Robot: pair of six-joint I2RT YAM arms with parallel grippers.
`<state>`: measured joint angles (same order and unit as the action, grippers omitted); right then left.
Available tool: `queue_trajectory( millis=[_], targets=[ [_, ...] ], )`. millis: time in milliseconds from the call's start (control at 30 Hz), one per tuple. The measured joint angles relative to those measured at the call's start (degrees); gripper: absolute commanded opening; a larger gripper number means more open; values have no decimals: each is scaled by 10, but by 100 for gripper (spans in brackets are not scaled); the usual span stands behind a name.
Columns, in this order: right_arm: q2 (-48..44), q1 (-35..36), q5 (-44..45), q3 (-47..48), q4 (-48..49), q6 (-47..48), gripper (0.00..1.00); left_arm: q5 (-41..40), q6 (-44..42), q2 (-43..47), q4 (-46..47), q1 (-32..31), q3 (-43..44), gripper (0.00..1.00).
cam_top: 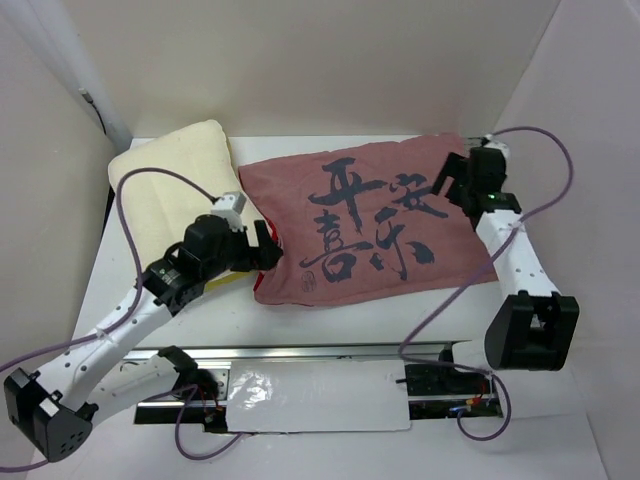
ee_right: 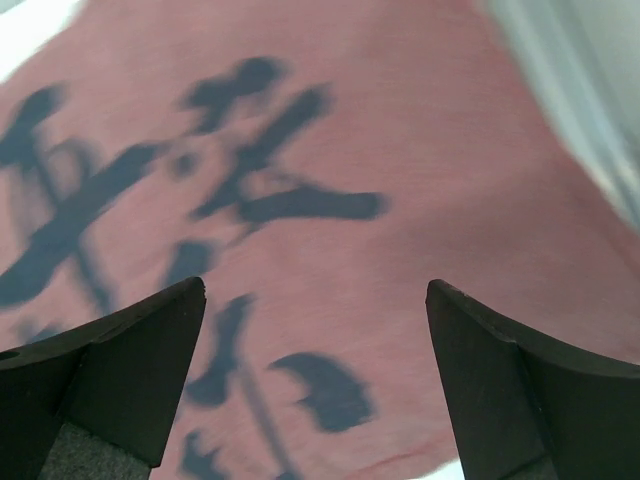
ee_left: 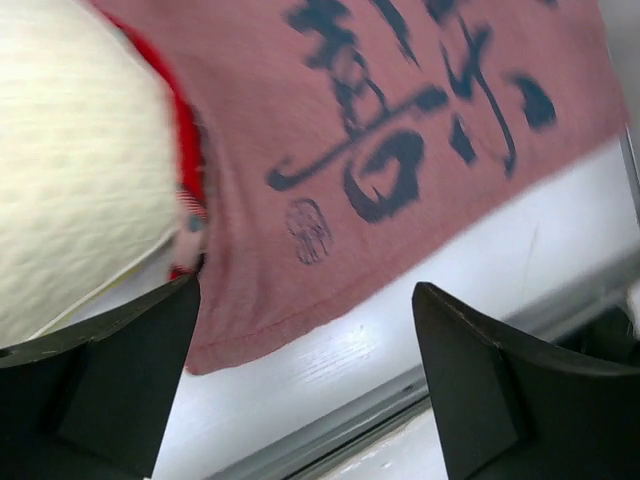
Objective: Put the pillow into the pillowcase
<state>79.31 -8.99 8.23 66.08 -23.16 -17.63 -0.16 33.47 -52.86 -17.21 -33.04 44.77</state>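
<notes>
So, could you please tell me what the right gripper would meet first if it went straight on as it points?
Most likely the pillowcase: its pink lettered face fills the view ahead of the right gripper, jaws open; depth is unclear.

A flat white surface (cam_top: pixel 340 322) fills the floor of a booth of plain white wall panels: one at the back (cam_top: pixel 330 60), one on the left (cam_top: pixel 40 200), one on the right (cam_top: pixel 590 110). A long silver metal rail (cam_top: pixel 330 352) runs along the surface's near edge. Just in front of the rail lies a glossy white rectangular sheet (cam_top: pixel 320 400).
</notes>
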Motion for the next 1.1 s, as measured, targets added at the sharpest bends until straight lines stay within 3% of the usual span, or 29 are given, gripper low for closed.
queue_trajectory(
  millis=[233,500,733,767,800,833,867,967,1100],
  targets=[
    [-21,207,13,-2,27,24,96,-173,71,-55,-139,26,133,100],
    [7,404,6,-93,59,25,95,-233,94,-221,-210,96,176,100],
    [99,478,27,-110,66,23,94,-234,107,-280,-216,145,142,99],
    [108,484,30,-110,67,23,94,-231,107,-286,-209,148,138,94],
    [117,490,33,-110,68,23,94,-229,106,-291,-202,151,133,84],
    [124,495,34,-110,71,23,94,-226,105,-298,-195,154,128,62],
    [130,501,35,-110,75,22,94,-224,106,-307,-188,158,124,1],
    [146,509,37,-110,79,20,88,-223,105,-325,-180,168,120,0],
    [150,507,55,-134,78,4,60,-217,112,-286,-177,184,106,0]
  ],
)
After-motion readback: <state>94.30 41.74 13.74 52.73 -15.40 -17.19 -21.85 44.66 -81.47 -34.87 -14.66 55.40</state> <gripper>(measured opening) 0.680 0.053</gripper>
